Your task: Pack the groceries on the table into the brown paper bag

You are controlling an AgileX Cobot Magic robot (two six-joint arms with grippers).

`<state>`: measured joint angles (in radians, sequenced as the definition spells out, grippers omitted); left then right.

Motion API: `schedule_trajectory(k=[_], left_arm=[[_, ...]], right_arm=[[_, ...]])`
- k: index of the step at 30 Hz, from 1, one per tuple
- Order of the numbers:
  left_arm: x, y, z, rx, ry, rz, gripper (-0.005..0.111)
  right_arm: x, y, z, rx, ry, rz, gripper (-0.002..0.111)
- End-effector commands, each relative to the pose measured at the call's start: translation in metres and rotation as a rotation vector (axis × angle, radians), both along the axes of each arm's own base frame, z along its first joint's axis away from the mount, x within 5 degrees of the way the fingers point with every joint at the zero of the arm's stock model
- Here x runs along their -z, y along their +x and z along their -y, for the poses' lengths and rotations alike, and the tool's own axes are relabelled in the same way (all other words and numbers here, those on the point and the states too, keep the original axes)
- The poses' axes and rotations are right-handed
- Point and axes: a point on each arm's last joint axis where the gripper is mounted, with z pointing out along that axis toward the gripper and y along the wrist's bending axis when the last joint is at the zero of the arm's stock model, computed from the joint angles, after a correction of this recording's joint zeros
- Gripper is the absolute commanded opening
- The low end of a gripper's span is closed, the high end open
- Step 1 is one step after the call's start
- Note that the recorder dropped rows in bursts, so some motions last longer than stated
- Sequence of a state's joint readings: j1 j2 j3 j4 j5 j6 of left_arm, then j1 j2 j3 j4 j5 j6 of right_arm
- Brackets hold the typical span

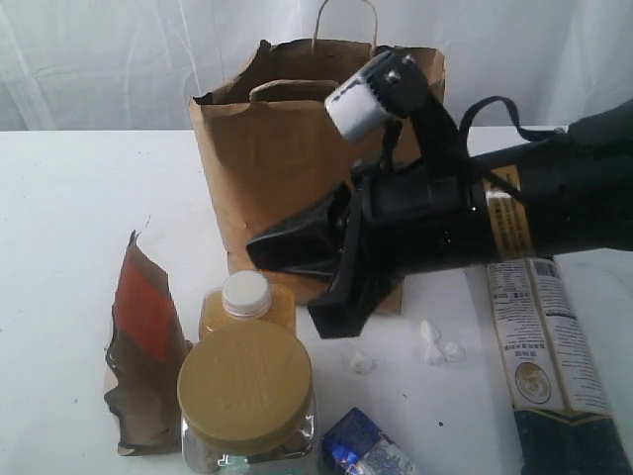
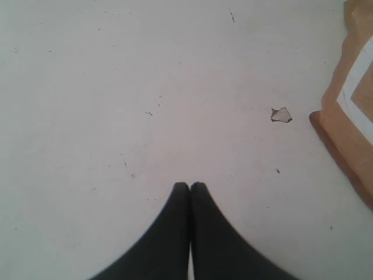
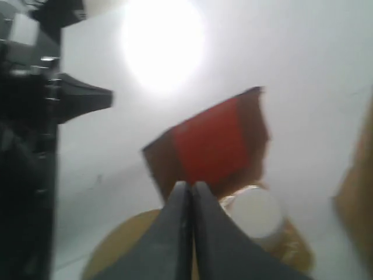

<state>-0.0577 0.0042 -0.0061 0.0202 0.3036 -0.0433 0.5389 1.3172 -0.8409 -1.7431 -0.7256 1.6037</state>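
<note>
Plainly, my right jaws and left jaws were both clenched, empty. The creased brown paper bag (image 1: 267,148) stood close beside the right jaws, the white-capped yellow bottle (image 1: 246,295) just below them. Descending clenched, I judged, could topple that bottle rather than grasp it.

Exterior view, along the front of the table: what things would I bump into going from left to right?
brown pouch → yellow-lidded jar → shiny blue packet → long navy packet
</note>
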Motion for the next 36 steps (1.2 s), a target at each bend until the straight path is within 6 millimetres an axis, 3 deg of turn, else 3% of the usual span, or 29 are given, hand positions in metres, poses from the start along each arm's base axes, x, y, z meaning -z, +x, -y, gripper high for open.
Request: schedule_trajectory(k=[1, 6, 12, 16, 19, 25, 29, 36], left_arm=[[0.002, 0.000, 0.000, 0.003, -0.006, -0.005, 0.000], [0.002, 0.000, 0.000, 0.003, -0.006, -0.005, 0.000], [0.002, 0.000, 0.000, 0.003, -0.006, -0.005, 0.000], [0.002, 0.000, 0.000, 0.003, -0.006, -0.005, 0.000], [0.002, 0.000, 0.000, 0.003, -0.008, -0.005, 0.000], [0.002, 0.000, 0.000, 0.003, -0.008, -0.005, 0.000], [0.002, 0.000, 0.000, 0.003, -0.008, -0.005, 0.000], [0.002, 0.000, 0.000, 0.003, -0.008, -0.005, 0.000]], right_arm=[[-0.005, 0.020, 0.011, 0.233, -0.053, 0.120, 0.000], [-0.005, 0.012, 0.006, 0.145, -0.025, 0.075, 0.000], [-0.004, 0.008, -0.010, 0.020, 0.050, -0.171, 0.000], [-0.012, 0.023, -0.022, 0.035, 0.037, -0.059, 0.000], [-0.002, 0.045, -0.027, 0.205, -0.064, 0.112, 0.000], [0.014, 0.070, -0.005, 0.533, -0.194, 0.209, 0.000], [0.030, 0.050, -0.005, 0.413, -0.197, 0.133, 0.000], [0.057, 0.031, 0.023, 0.458, -0.360, 0.216, 0.000]])
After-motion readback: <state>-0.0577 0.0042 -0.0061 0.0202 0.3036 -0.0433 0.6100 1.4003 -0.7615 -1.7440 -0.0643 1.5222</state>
